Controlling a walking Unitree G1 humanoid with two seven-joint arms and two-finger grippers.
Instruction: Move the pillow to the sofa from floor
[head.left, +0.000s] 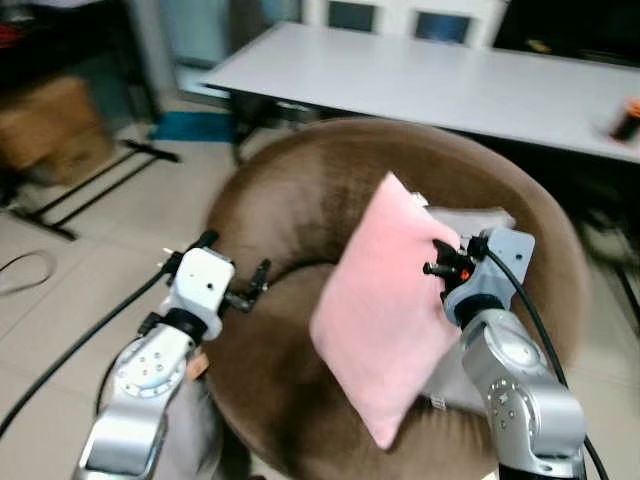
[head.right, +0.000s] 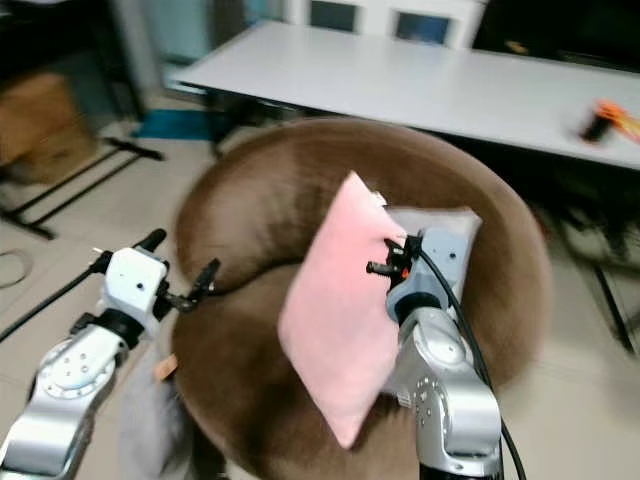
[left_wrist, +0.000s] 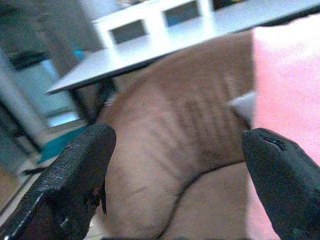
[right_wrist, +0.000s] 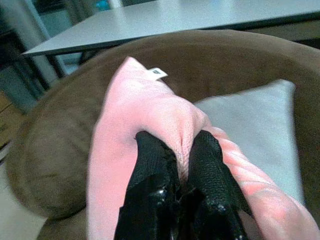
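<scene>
- Pillow (head.left: 385, 310) (pink): held tilted above the seat of the round brown sofa (head.left: 290, 190), in front of a grey cushion (right_wrist: 260, 130) lying on the seat.
- Right gripper (right_wrist: 182, 160): fingers pinched on a fold of the pillow's edge.
- Left gripper (left_wrist: 175, 165): fingers spread, empty, beside the sofa's rim.
- White table (head.left: 450, 80): behind the sofa.

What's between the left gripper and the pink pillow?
Just bare brown sofa separates the open left gripper from the pink pillow, as the left eye view shows.
</scene>
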